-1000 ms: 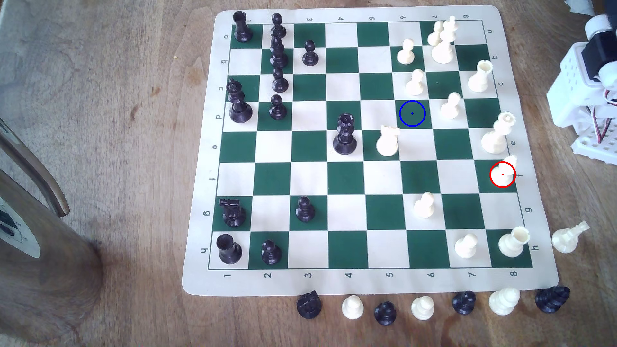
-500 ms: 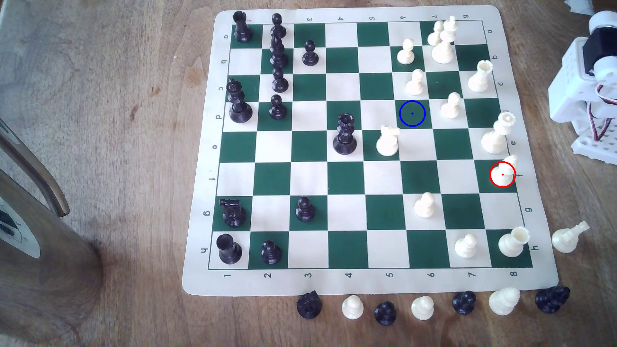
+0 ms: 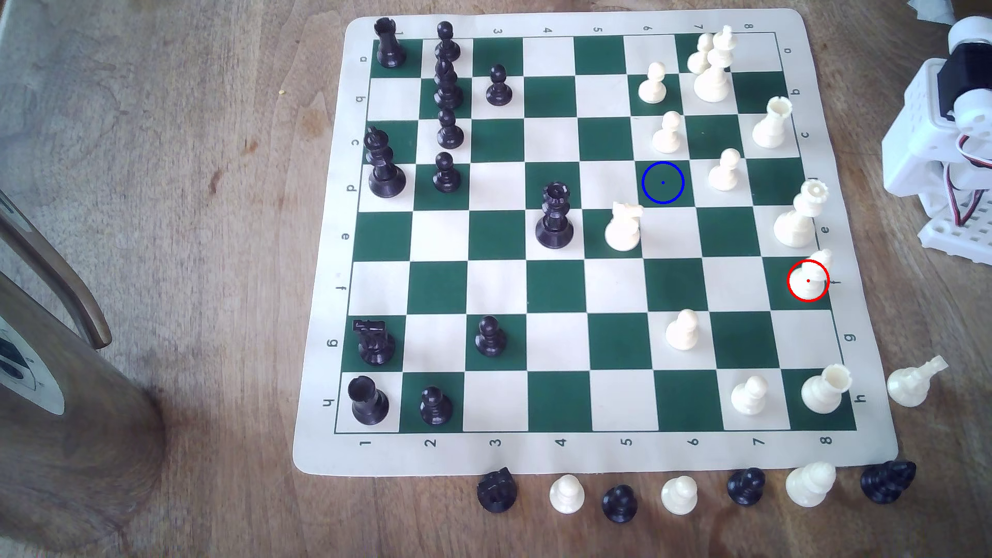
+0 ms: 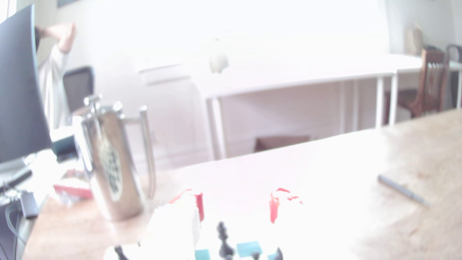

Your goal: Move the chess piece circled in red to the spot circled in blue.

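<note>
Exterior view: the red-circled bishop (image 3: 809,279) stands well apart from the open jaws, raised above the board.

Wood tabletop (image 3: 214,268) carries chess mat (image 3: 322,375), metal jug (image 3: 64,429), arm base (image 3: 955,236), w/ spare pieces (image 3: 679,494) along mat's near edge.

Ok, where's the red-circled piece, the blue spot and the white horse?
Red-circled piece (image 3: 809,284): exterior view, on its base.
Blue spot (image 3: 663,183): exterior view, on its centre dot.
White horse (image 3: 622,230): exterior view, on its body.

Matt grained wooden table (image 3: 214,268), smooth matt board mat (image 3: 590,459); glossy black plastic pieces (image 3: 554,220), polished metal jug (image 4: 117,162)
</note>
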`<state>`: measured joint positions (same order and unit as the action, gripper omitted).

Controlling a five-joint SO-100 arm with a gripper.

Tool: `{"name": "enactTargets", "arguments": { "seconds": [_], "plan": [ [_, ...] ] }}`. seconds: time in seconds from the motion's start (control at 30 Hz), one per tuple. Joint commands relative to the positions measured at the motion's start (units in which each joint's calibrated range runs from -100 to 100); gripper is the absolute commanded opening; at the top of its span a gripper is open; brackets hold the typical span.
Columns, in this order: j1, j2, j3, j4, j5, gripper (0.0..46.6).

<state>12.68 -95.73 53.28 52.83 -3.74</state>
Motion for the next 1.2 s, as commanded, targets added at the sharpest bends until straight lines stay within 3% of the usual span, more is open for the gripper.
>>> {"name": "enactTargets", "arguments": {
  "seconds": [0.0, 0.13, 0.27, 0.37, 0.7, 0.87, 1.17],
  "plan": [
    [-1.93, 0.06, -3.96, 4.42, -0.39, 24.2],
    [-7.25, 0.31, -5.23, 8.19, 0.0, 29.9],
    [-12.33, 5.23, -10.76, 17.28, 1.17, 27.9],
    [-15.93, 14.91, -16.38, 26.53, -0.29, 28.2],
    [-27.12, 29.85, -17.1, 34.23, -5.52, 27.7],
    [-36.27, 34.86, -19.91, 39.06, -8.06, 27.0],
    [-34.15, 40.89, -10.94, 37.02, -7.72, 28.3]
  ]
}}
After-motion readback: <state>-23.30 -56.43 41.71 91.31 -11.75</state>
